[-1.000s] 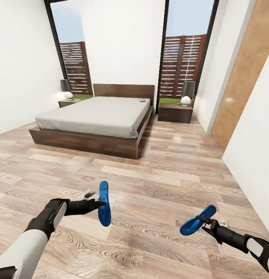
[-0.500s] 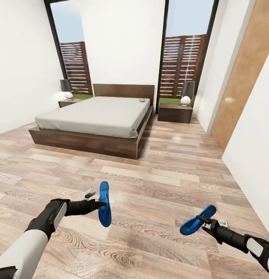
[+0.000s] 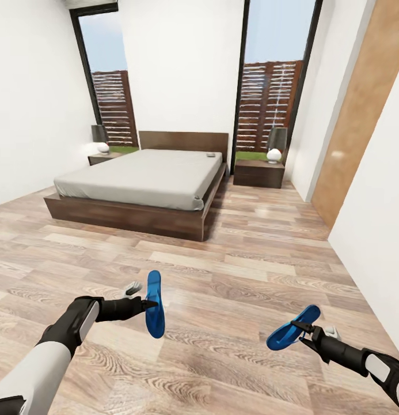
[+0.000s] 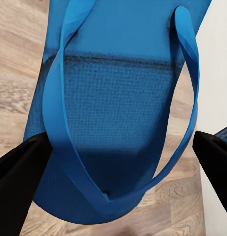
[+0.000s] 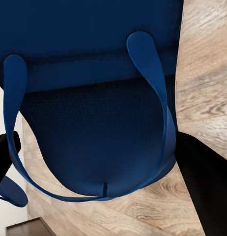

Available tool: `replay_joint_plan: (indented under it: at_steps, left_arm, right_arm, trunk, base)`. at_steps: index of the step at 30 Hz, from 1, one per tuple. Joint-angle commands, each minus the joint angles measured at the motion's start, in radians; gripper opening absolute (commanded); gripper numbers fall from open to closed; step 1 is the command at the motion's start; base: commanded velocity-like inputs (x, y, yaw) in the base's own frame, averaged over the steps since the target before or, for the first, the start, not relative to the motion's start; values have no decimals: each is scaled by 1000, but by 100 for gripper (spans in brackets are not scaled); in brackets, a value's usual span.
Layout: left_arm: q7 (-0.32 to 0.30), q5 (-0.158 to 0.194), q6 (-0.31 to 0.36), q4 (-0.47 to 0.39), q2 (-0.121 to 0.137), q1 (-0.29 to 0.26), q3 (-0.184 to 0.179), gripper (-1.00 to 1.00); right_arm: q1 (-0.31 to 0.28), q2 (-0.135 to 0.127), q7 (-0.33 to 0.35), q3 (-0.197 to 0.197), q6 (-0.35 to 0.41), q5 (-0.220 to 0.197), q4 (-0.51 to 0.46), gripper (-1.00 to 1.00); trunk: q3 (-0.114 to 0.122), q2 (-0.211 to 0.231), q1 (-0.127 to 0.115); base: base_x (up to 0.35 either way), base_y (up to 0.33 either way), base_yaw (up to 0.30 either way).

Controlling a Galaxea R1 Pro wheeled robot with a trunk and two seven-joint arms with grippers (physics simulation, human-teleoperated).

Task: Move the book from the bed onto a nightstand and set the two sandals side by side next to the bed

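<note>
In the head view my left gripper (image 3: pixel 148 302) is shut on one bright blue sandal (image 3: pixel 155 304), held on edge above the wood floor. My right gripper (image 3: pixel 300 332) is shut on the other sandal (image 3: pixel 291 328). The left wrist view has the sandal's sole and straps (image 4: pixel 118 93) between black fingers (image 4: pixel 15 172). In the right wrist view the darker-looking sandal (image 5: pixel 94 93) sits between fingers (image 5: pixel 204 191). The bed (image 3: pixel 136 178) stands ahead across the room. A small book (image 3: pixel 211 154) lies near its headboard. A nightstand (image 3: pixel 258 173) with a lamp flanks the right side, another nightstand (image 3: pixel 102 157) the left.
Open wood floor (image 3: pixel 245 259) stretches between me and the bed. A white wall (image 3: pixel 372 230) and a wooden door panel (image 3: pixel 354 127) close in on the right. Tall windows (image 3: pixel 268 98) stand behind the nightstands.
The whole head view has shifted slightly, so the bed and windows sit a little lower in the picture. Both arms and the sandals they hold keep the same pose.
</note>
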Motion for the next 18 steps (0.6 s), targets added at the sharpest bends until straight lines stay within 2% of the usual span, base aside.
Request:
replay_joint_plan:
  at_steps: [1, 3, 18]
  left_arm:
    - [1, 4, 7, 0, 0, 0, 1, -100]
    - [1, 4, 7, 0, 0, 0, 1, -100]
    - [1, 4, 7, 2, -1, 0, 1, -100]
  right_arm:
    - [0, 0, 1, -2, 8, -1, 0, -100]
    - [0, 0, 1, -2, 8, -1, 0, -100]
    - [0, 0, 1, -2, 8, -1, 0, -100]
  trunk:
    - [3, 0, -1]
    - [11, 0, -2]
    - [11, 0, -2]
  base:
    - [0, 0, 0]
    - [0, 0, 0]
    - [0, 0, 0]
